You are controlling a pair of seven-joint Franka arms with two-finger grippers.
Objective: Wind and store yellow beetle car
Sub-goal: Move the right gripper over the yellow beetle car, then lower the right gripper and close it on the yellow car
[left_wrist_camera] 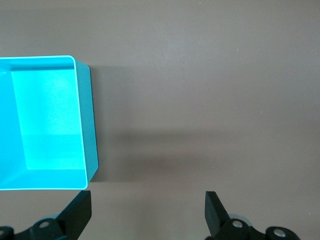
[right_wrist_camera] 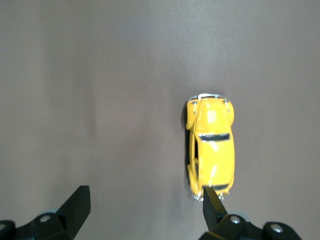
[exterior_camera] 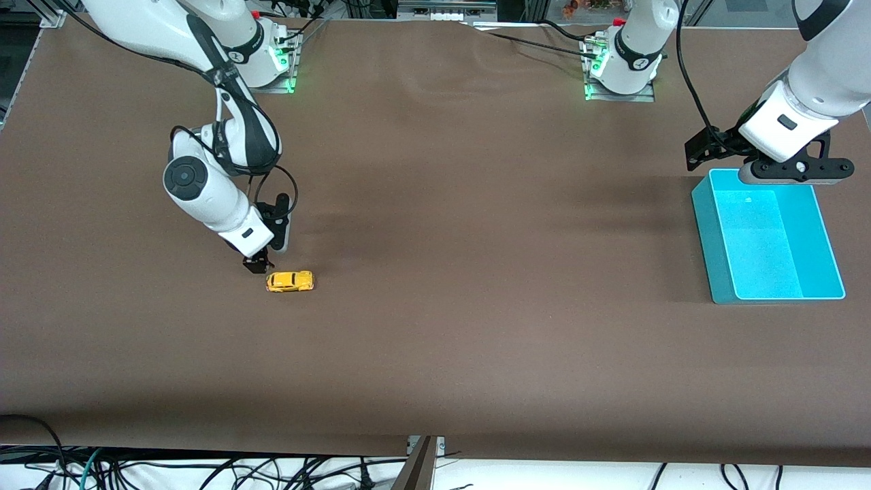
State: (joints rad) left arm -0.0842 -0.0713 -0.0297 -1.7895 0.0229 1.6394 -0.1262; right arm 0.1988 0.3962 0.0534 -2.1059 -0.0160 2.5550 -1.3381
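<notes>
The yellow beetle car (exterior_camera: 290, 281) stands on its wheels on the brown table toward the right arm's end. My right gripper (exterior_camera: 269, 252) hangs low over the table right beside it, open and holding nothing. In the right wrist view the car (right_wrist_camera: 212, 147) lies just past one fingertip (right_wrist_camera: 210, 197), not between the two, and the right gripper (right_wrist_camera: 145, 200) has only bare table under its gap. My left gripper (exterior_camera: 793, 170) waits open over the cyan bin's edge that lies nearest the robots; the left gripper (left_wrist_camera: 147, 205) is empty.
The cyan bin (exterior_camera: 711, 238) stands empty toward the left arm's end of the table; its wall (left_wrist_camera: 87, 125) shows in the left wrist view. Both arm bases (exterior_camera: 619, 68) stand along the table's edge by the robots. Loose cables (exterior_camera: 204, 469) hang below the table's front edge.
</notes>
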